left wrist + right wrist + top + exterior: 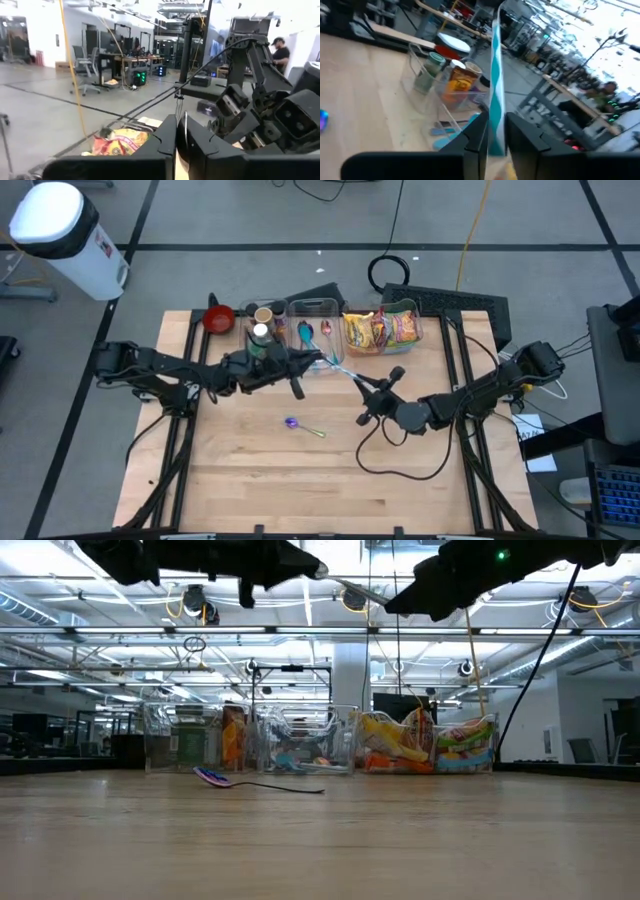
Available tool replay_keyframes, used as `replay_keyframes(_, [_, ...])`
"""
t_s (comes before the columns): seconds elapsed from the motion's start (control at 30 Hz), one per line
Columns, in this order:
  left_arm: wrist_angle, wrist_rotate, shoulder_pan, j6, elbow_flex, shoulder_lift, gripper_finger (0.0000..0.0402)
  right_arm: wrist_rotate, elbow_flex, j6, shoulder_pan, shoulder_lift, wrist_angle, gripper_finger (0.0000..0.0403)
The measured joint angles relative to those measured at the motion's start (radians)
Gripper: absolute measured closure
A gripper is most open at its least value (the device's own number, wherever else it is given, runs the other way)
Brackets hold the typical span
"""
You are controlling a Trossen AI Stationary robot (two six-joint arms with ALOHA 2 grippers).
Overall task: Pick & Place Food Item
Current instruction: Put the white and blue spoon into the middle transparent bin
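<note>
Both hands grip one teal-handled utensil (aloft) — slanting between them.

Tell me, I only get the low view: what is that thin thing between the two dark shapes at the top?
Observer: The right wrist view shows it is a teal-handled utensil, clamped between the fingers of the right gripper.
Operator: And the other dark shape?
Observer: From above, that is the left gripper, closed on the utensil's other end, so both arms hold it in the air in front of the clear bins.
Operator: Is there anything past the bins that I am missing?
Observer: Yes, the high view shows a red bowl on the table beside the row of bins, at the left arm's end.
</note>
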Motion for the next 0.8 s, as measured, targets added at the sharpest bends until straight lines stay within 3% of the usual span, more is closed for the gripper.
replay_keyframes(0.1, [-0.054,-0.033,0.002,0.096,0.026,-0.031,0.0392,-0.079,0.000,0.074,-0.012,-0.001,-0.012,0.0326])
replay_keyframes(0.37, [-0.543,-0.160,0.044,0.300,0.291,-0.072,0.0395,-0.280,-0.001,0.272,-0.066,0.002,-0.099,0.0238])
replay_keyframes(0.53, [-0.767,-0.242,0.082,0.367,0.409,-0.072,0.0392,-0.420,-0.001,0.374,-0.107,0.001,-0.166,0.0204])
replay_keyframes(0.67, [-0.858,-0.175,0.144,0.378,0.443,-0.074,0.0396,-0.509,-0.001,0.396,-0.131,0.001,-0.189,0.0191])
replay_keyframes(0.8, [-0.997,-0.108,0.207,0.338,0.443,-0.041,0.0391,-0.534,-0.001,0.400,-0.149,0.001,-0.204,0.0189])
